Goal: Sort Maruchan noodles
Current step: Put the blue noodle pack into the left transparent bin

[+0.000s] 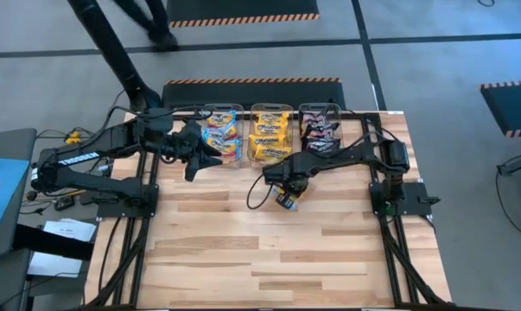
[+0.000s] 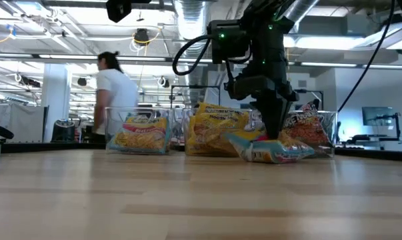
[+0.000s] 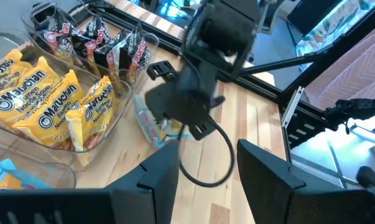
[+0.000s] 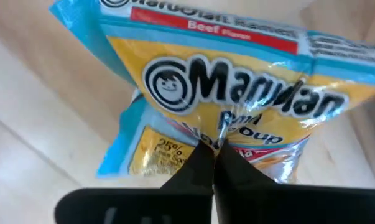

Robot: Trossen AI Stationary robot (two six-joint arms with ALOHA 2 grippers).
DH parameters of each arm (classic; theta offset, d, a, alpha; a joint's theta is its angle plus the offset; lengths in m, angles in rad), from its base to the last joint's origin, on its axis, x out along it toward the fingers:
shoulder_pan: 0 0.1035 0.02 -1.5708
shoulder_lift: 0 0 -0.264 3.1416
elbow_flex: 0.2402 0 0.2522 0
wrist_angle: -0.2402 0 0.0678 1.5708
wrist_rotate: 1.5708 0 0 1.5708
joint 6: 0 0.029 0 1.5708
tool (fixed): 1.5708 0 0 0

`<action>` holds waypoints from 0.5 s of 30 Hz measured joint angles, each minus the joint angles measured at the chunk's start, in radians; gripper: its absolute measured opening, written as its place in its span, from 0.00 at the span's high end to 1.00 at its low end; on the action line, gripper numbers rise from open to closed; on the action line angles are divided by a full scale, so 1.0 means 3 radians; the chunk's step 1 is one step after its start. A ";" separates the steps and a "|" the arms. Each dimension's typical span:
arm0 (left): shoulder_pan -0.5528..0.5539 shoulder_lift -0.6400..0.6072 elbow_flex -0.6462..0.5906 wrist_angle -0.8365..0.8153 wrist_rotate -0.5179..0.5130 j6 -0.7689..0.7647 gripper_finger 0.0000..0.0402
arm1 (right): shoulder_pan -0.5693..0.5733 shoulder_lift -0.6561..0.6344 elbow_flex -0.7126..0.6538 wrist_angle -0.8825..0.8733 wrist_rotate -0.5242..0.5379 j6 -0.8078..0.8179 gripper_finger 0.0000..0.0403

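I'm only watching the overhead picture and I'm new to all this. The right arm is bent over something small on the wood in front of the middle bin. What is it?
Observer: A blue-edged Maruchan packet; the right wrist view reads "Beef Flavor" on it.
Operator: Has the arm got hold of it?
Observer: The right tool has its fingers pinched together on the packet's wrapper.
Operator: Is the packet off the table?
Observer: No. The low view shows it lying on the wooden table, in front of the bins.
Operator: And the left arm?
Observer: Its left tool is open and empty, and points toward the right arm.
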 joint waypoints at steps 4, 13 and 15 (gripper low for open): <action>0.0000 0.0000 0.0000 0.0000 -0.0002 0.0000 0.63 | 0.0119 0.0038 0.0276 -0.0296 -0.0013 0.0008 0.99; 0.0000 0.0000 0.0000 -0.0001 -0.0021 0.0000 0.63 | 0.0465 0.0028 0.1022 -0.0431 0.0073 0.0176 0.99; 0.0000 0.0000 0.0000 0.0000 -0.0029 0.0000 0.63 | 0.0552 0.0027 0.1149 -0.0429 0.0169 0.0184 0.99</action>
